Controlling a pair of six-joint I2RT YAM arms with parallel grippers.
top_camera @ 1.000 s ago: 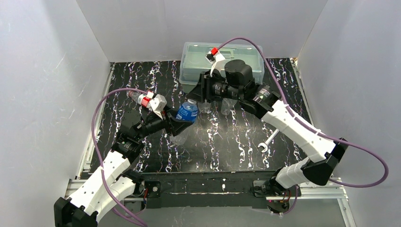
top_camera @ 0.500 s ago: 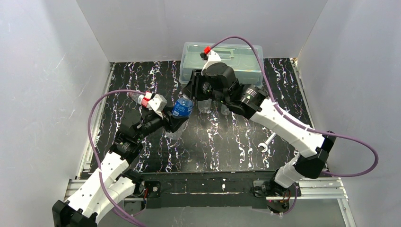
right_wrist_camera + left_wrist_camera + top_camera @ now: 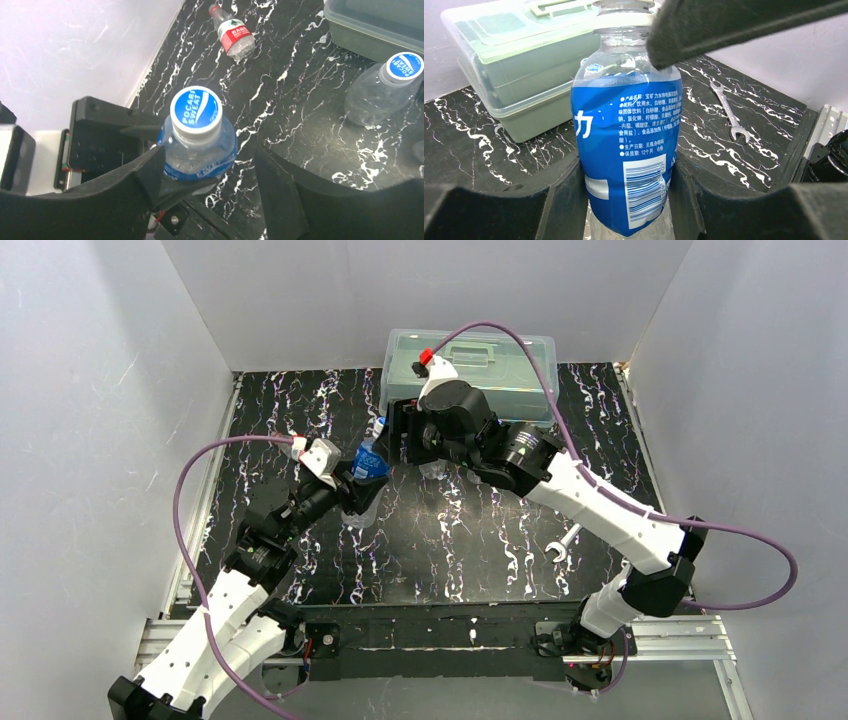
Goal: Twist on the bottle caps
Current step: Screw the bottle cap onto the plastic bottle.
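Observation:
My left gripper (image 3: 626,202) is shut on the blue-label bottle (image 3: 626,145), which it holds upright above the mat (image 3: 368,464). A blue and white cap (image 3: 196,112) sits on that bottle's neck. My right gripper (image 3: 207,187) hangs over it, open, with its fingers (image 3: 137,182) standing wide on either side and clear of the cap. In the top view the right gripper (image 3: 398,436) is just right of the bottle's top. A second clear bottle (image 3: 367,97) stands with a blue and white cap (image 3: 405,66) on it. A red-label bottle (image 3: 236,36) with a red cap (image 3: 214,9) lies on the mat.
A translucent lidded box (image 3: 470,360) stands at the back of the black marbled mat (image 3: 470,540). A silver wrench (image 3: 563,543) lies at the right front. White walls close in the sides and back.
The left arm moved left and away with the blue-label bottle. The right gripper's jaws have opened off the cap. The left gripper's hold is unchanged.

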